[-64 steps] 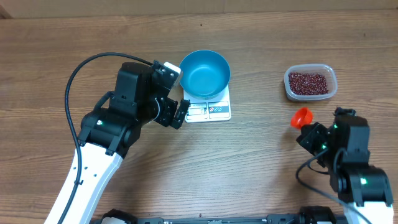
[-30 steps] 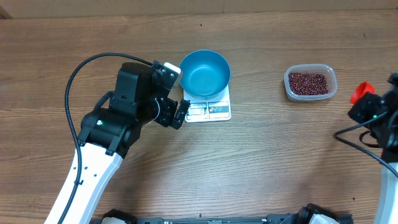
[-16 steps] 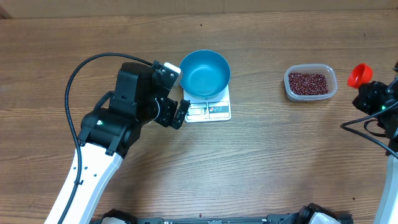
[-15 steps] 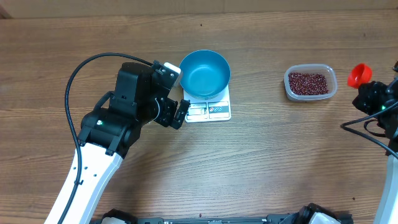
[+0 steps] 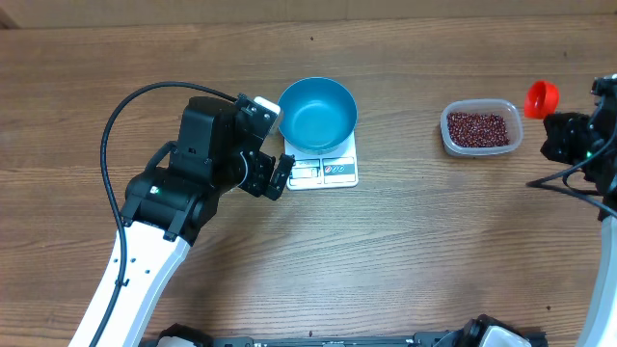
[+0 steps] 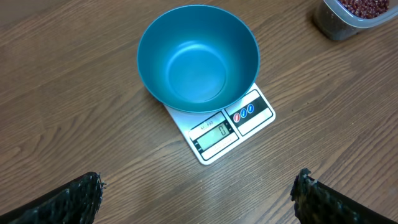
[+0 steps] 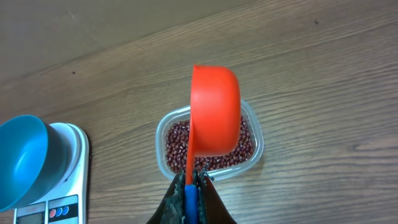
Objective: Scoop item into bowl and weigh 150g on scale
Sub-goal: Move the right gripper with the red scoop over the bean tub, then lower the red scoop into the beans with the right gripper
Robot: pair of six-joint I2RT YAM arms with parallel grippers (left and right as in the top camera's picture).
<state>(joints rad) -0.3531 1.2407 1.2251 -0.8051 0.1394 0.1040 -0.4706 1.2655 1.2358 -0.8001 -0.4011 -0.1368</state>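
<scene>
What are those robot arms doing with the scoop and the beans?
The right pincer is shut on the blue handle of an orange scoop, holding it up near the tub of red beans. The blue bowl sits empty on the white scale, which shows zero. The left pincer hangs open beside it, holding nothing.

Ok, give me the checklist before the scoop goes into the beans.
1. Grip on scoop: ok, right gripper is shut on its handle.
2. Scoop over tub: not ok, the overhead view shows it off to the tub's right.
3. Access to beans: ok, the tub has no lid.
4. Empty bowl on scale: ok.
5. Scale display zeroed: ok, it reads 0.
6. Clearance of left gripper: ok, open and apart from the bowl.
</scene>
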